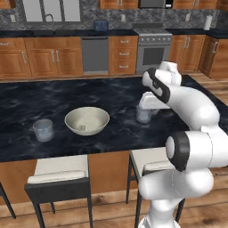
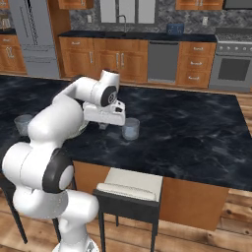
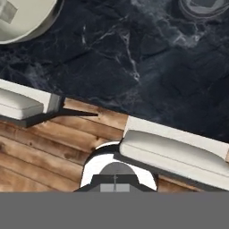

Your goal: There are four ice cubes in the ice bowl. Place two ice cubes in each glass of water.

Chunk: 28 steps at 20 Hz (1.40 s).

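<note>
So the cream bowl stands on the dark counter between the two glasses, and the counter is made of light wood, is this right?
Not quite. The counter is dark marble-like stone with pale veins, not light wood; only the floor and cabinets are wood. The left base view shows it well. The rest holds: the cream bowl stands on it between the left glass and the right glass.

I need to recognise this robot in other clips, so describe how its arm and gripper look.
The arm is made of glossy white, rounded, tube-like segments, with dark grey to black bands at the joints. It ends in a boxy white hand, the gripper, with two small dark fingers. No cables can be made out.
</note>
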Available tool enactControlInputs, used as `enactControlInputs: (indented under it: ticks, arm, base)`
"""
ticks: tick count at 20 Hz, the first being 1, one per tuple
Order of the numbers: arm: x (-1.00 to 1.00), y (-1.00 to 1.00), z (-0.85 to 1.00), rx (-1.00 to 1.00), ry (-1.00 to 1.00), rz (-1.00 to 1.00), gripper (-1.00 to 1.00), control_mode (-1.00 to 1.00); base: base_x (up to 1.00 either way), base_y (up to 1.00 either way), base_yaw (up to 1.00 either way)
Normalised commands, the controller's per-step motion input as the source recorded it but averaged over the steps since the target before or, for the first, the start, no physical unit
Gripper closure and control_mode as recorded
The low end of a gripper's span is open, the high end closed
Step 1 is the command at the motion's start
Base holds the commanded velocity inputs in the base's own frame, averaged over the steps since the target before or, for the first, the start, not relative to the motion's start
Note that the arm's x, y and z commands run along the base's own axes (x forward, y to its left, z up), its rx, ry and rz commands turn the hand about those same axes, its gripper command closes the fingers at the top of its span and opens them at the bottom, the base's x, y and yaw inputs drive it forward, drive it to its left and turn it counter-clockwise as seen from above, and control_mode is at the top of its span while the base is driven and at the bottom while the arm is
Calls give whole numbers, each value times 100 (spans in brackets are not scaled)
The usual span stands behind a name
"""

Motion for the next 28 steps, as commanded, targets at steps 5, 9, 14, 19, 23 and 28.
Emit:
enactControlInputs:
  ticks: [5,9,14,19,23,28]
  arm:
    - [-34,48,-1,0,-15,18,100,-100]
    - [-4,48,0,0,-7,15,100,-100]
    - [0,50,0,0,-8,11,100,-100]
    - [0,54,0,0,-4,9,100,-100]
    - [0,55,0,0,-2,7,100,-100]
    - [0,36,0,0,0,8,-100,-100]
  base:
    - [0,0,0]
    - [0,0,0]
    - [0,0,0]
    - [0,0,0]
    - [0,0,0]
    - [0,0,0]
